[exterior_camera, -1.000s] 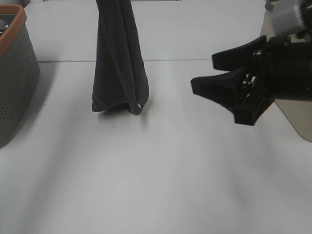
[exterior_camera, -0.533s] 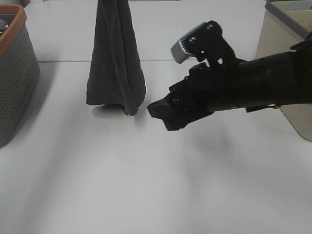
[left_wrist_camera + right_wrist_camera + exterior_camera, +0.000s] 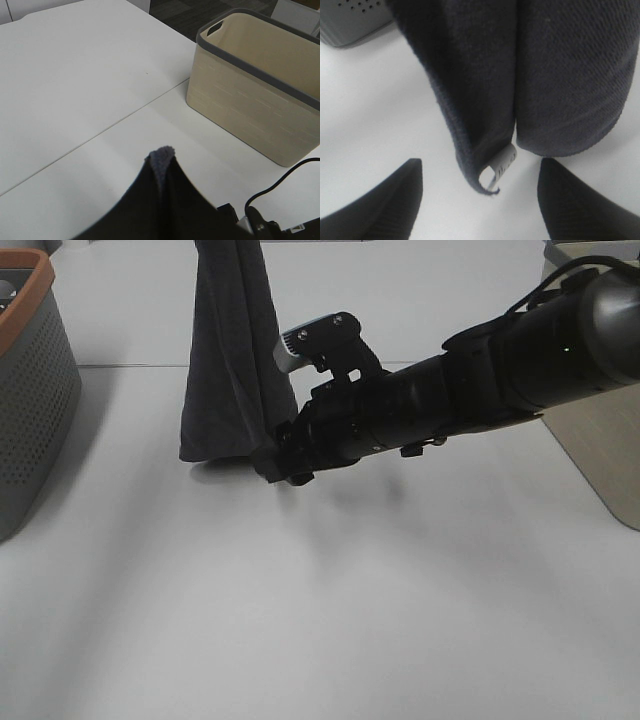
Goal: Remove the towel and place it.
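Observation:
The dark charcoal towel (image 3: pixel 232 360) hangs down from above the exterior high view, its lower edge just touching the white table (image 3: pixel 300 620). Its top fold shows in the left wrist view (image 3: pixel 161 157), where my left gripper's jaws are hidden by the cloth that hangs from them. My right gripper (image 3: pixel 282 462) has reached across to the towel's lower right corner. In the right wrist view the towel (image 3: pixel 550 75) fills the top, its white tag (image 3: pixel 500 167) at the corner. My right gripper (image 3: pixel 480 210) is open, one finger (image 3: pixel 375 205) on either side of that corner.
A grey perforated basket with an orange rim (image 3: pixel 30 390) stands at the left edge. A beige basket with a grey rim (image 3: pixel 255 95) stands at the right (image 3: pixel 590 450). A seam (image 3: pixel 130 365) crosses the table behind the towel.
My right arm has swung left across the table, from the right side to the towel's lower corner. The towel's hem has shifted slightly left.

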